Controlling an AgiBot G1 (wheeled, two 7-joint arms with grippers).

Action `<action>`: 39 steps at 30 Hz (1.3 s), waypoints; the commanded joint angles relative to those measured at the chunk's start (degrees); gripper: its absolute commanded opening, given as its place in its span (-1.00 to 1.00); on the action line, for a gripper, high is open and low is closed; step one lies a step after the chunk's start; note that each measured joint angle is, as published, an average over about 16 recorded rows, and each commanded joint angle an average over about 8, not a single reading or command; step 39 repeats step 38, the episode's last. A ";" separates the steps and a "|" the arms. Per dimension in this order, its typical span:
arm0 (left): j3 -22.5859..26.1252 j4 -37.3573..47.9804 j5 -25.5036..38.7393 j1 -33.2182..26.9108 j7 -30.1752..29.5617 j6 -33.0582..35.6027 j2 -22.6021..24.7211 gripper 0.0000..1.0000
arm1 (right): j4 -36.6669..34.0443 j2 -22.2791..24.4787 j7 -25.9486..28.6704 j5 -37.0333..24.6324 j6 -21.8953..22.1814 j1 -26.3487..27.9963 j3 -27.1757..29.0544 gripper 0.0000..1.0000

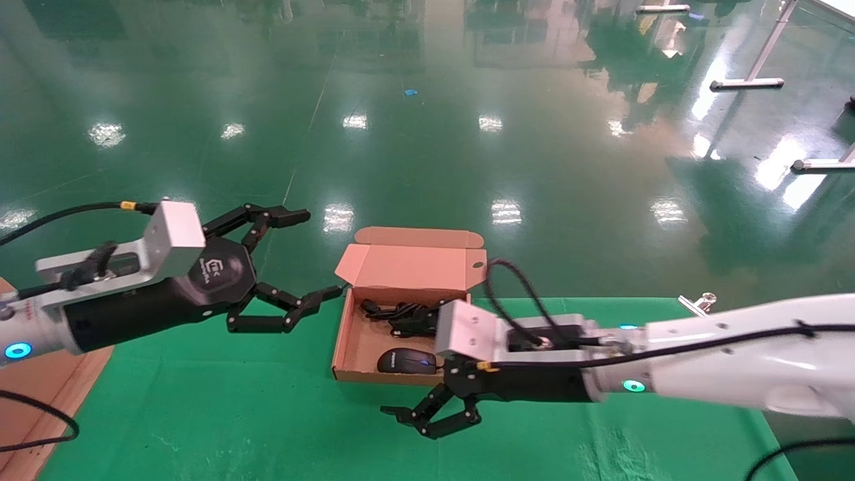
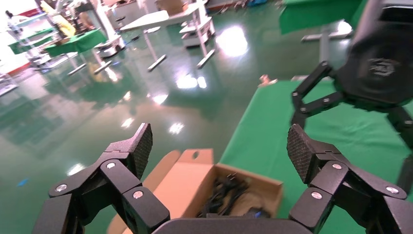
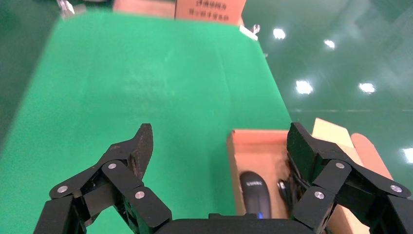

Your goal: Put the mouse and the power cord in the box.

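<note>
The box (image 1: 350, 334) stands open on the green cloth, its lid (image 1: 411, 266) tilted back. Inside it the mouse (image 1: 406, 361) lies near the front wall and the power cord (image 1: 403, 314) is bundled behind it. My left gripper (image 1: 319, 254) hovers open just left of the box's far corner, holding nothing. My right gripper (image 1: 411, 422) is open and empty, raised above the box's front right corner. In the right wrist view the mouse (image 3: 254, 192) and power cord (image 3: 287, 187) lie in the box (image 3: 234, 161) beyond the open gripper (image 3: 221, 144). In the left wrist view the open gripper (image 2: 220, 144) looks down on the box (image 2: 265, 187).
The green cloth (image 1: 220, 414) covers the table, whose far edge runs just behind the box. A brown cardboard piece (image 1: 47, 394) lies at the left edge. A printed carton (image 3: 209, 9) stands at the cloth's left end. A metal clamp (image 1: 698, 304) sits at the back right.
</note>
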 commanded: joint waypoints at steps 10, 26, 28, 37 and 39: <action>-5.61 -13.01 -2.25 6.59 -12.01 3.77 -4.37 1.00 | 6.65 8.02 5.51 6.63 -8.22 -7.40 12.18 1.00; -13.76 -31.89 -5.51 16.15 -29.43 9.23 -10.72 1.00 | 16.31 19.66 13.50 16.25 -20.15 -18.14 29.85 1.00; -14.62 -33.89 -5.85 17.16 -31.28 9.81 -11.40 1.00 | 17.49 21.08 14.47 17.42 -21.60 -19.45 32.01 1.00; -16.19 -38.27 -6.44 19.03 -34.46 10.82 -12.57 1.00 | 20.52 24.72 16.66 20.49 -25.37 -22.84 37.57 1.00; -16.28 -38.65 -6.47 19.15 -34.64 10.87 -12.64 1.00 | 20.80 25.05 16.82 20.78 -25.72 -23.15 38.08 1.00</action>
